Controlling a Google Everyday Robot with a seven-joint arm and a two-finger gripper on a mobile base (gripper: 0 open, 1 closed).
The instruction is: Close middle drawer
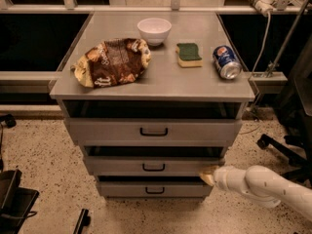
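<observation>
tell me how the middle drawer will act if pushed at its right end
The hand sits at the right end of the middle drawer, away from the centre handle, so an off-centre push may make it twist or bind slightly. It looks like stiff metal, so it should slide rather than flex. Only slightly open, it likely needs a short push.
</observation>
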